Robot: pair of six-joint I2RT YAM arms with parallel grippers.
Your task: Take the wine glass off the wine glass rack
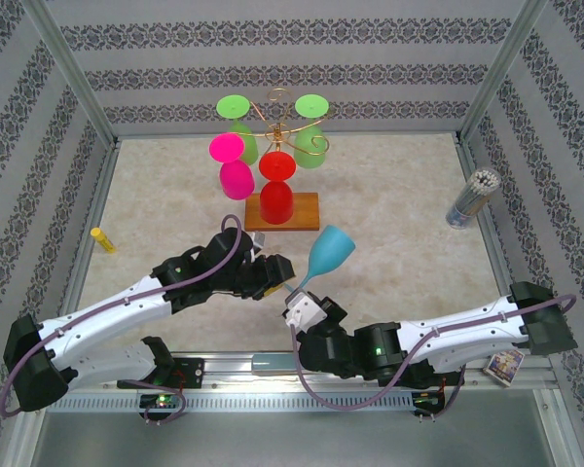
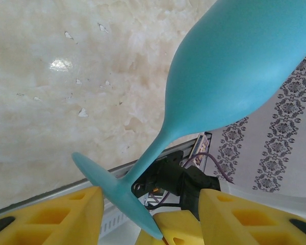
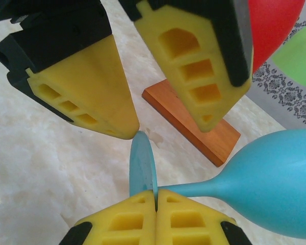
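The blue glass (image 1: 331, 248) is off the rack (image 1: 307, 212), up in the air on the near side of the table between both grippers. The right gripper (image 3: 156, 196) is clamped on just the edge of the foot (image 3: 142, 163), with the bowl leaning far out to one side. That is a thin hold, and I think the weight could twist the glass in the pads or slip it free onto the table. The left gripper (image 2: 150, 196) has its fingers (image 3: 92, 97) apart astride the foot, one tip touching its rim. A careless nudge there could lever the glass loose.
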